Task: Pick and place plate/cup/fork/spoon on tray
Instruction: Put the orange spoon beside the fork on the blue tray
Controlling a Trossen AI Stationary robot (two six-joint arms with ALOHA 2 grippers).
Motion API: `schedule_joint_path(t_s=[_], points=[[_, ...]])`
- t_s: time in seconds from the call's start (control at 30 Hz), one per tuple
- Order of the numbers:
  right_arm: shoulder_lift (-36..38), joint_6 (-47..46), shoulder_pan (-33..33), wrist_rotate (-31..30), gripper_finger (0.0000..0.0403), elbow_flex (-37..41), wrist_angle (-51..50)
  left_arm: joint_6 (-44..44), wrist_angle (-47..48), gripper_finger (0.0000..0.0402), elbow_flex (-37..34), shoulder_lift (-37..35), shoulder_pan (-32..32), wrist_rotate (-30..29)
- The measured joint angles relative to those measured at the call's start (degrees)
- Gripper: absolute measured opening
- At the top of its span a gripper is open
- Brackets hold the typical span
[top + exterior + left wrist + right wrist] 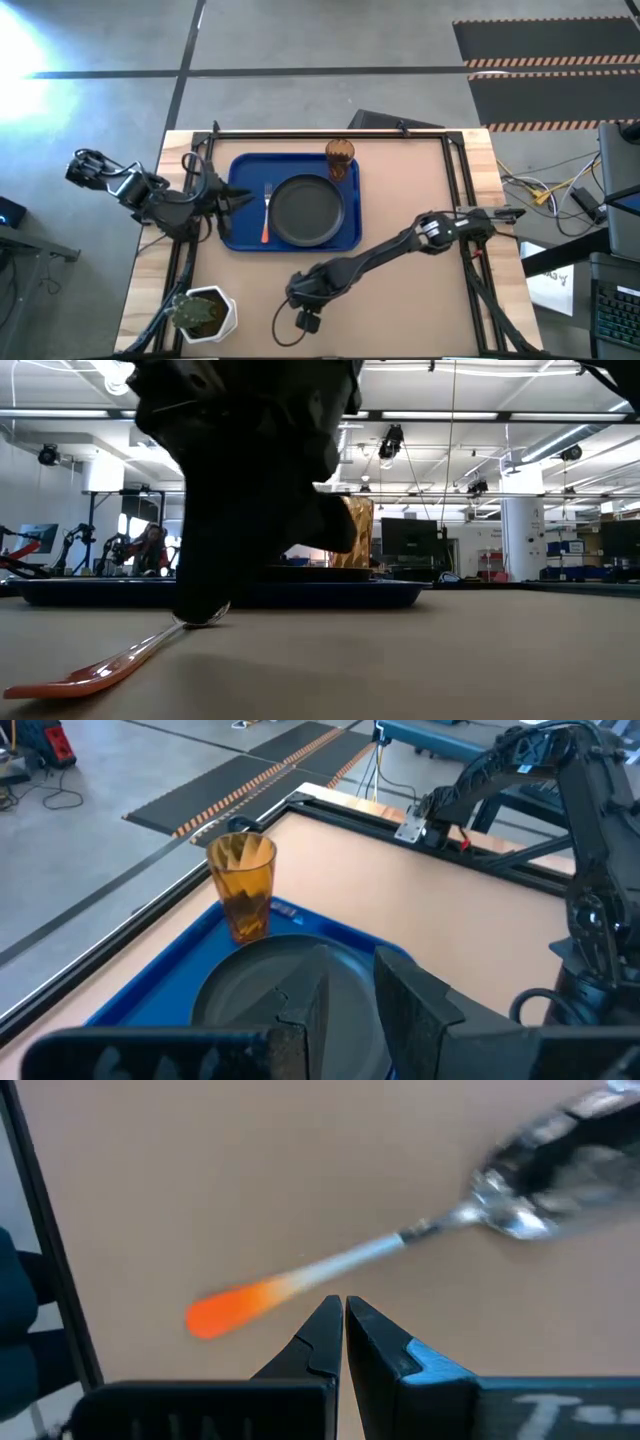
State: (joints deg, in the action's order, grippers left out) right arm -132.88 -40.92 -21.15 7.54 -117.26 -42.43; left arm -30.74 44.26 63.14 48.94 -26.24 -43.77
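Note:
The blue tray (240, 170) lies at the table's far left. On it are the dark plate (308, 210), the orange-handled fork (266, 215) to the plate's left, and the amber cup (340, 158) upright at its far right corner. The spoon (400, 1245) lies flat on the bare table near the front edge; its orange handle (100, 672) points toward the near side. My right gripper (343, 1305) is shut, its tips just beside the spoon's handle. My left gripper (350, 1010) is open and holds nothing, above the tray's left edge (240, 197). My right gripper slants down from the table's right side, with its shut tips (325, 1320) close beside the middle of the spoon's handle (330, 1270). Whether they touch it I cannot tell. The spoon lies flat on the table.
A white pot with a green plant (205, 312) stands at the near left corner. A black frame rail (330, 132) runs along the far edge and down both sides. Bare tabletop (420, 180) spreads to the right of the tray.

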Motion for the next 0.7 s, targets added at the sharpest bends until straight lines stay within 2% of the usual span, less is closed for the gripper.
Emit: schedule_joint_path(t_s=[0.27,0.43,0.7], points=[[-2.3,-1.4,-0.1,-0.2,0.0009,-4.3,0.5,-0.3,1.9,0.0066,0.0,-1.8,0.0,0.5],[-2.2,-3.4,-0.6,-3.0,0.0008,-4.3,1.4,-0.2,2.2,0.0066,-0.1,-1.9,0.0,1.5],[-1.8,-4.2,-1.6,-1.1,0.0008,-4.3,-1.7,-0.1,3.4,0.0066,-0.2,-1.9,0.0,1.6]])
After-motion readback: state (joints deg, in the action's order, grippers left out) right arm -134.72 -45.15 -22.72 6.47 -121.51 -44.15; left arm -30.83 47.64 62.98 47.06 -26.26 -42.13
